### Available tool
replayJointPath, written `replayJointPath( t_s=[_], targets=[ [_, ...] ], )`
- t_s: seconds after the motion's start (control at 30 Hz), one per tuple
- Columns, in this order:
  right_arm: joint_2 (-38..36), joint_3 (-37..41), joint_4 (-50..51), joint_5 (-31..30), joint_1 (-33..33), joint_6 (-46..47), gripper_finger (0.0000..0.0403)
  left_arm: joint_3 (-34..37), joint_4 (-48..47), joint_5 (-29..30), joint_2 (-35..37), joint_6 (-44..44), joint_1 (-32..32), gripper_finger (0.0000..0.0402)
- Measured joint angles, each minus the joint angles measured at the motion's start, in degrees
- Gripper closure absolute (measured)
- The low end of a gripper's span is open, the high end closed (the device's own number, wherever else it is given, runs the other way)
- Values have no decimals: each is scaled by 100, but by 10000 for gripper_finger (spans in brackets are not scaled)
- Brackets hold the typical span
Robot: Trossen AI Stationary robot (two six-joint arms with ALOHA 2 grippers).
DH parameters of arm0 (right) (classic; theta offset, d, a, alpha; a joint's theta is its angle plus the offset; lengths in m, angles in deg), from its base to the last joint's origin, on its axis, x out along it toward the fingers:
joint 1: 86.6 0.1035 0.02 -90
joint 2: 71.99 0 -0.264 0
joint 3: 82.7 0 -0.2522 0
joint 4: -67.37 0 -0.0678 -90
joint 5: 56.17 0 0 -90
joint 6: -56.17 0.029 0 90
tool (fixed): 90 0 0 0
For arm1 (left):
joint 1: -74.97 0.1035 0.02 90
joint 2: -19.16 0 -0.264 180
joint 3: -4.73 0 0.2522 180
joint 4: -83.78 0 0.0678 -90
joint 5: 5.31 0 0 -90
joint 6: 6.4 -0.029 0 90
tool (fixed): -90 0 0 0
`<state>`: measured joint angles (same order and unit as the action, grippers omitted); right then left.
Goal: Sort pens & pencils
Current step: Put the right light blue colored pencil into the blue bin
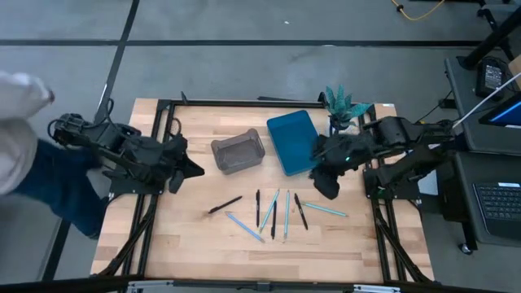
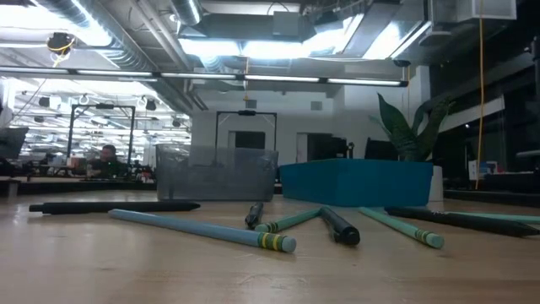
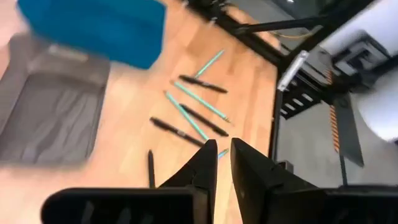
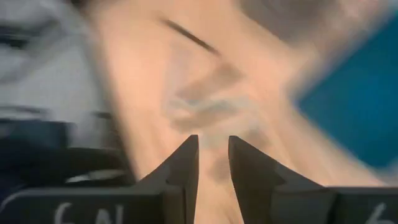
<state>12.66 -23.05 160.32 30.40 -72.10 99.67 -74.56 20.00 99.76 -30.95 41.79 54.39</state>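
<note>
Pens & pencils (image 1: 273, 213), black and light blue mixed, all lie loose in a scatter on the table (image 1: 195, 244) near its front-middle, one black one (image 1: 225, 204) a bit apart toward the left edge; the grey mesh tray (image 1: 238, 151) and teal bin (image 1: 291, 141) behind them toward the back edge look empty, so I judge sorting not started and every stick left to do. Left gripper (image 1: 194, 170) hangs by the left edge, fingers a narrow gap apart, holding nothing; right gripper (image 1: 327, 187) hangs just off the teal bin's front corner above the scatter's right end, fingers slightly apart, empty
</note>
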Motion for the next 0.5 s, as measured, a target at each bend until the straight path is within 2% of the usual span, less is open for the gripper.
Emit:
replayJointPath(
  t_s=[0.1,0.23,0.33,0.5],
  targets=[
    [105,-11,1160,-262,142,1115,313,-4,-301,288,-86,670,-240,360],
    [-39,363,792,-331,399,1937,313,-5,-541,682,-199,1383,-521,360],
    [-34,496,1146,-420,592,2727,313,-9,-549,942,-275,1708,-674,360],
    [-59,1079,1077,-599,944,3842,313,-9,-667,1251,-466,2087,-826,360]
  ],
)
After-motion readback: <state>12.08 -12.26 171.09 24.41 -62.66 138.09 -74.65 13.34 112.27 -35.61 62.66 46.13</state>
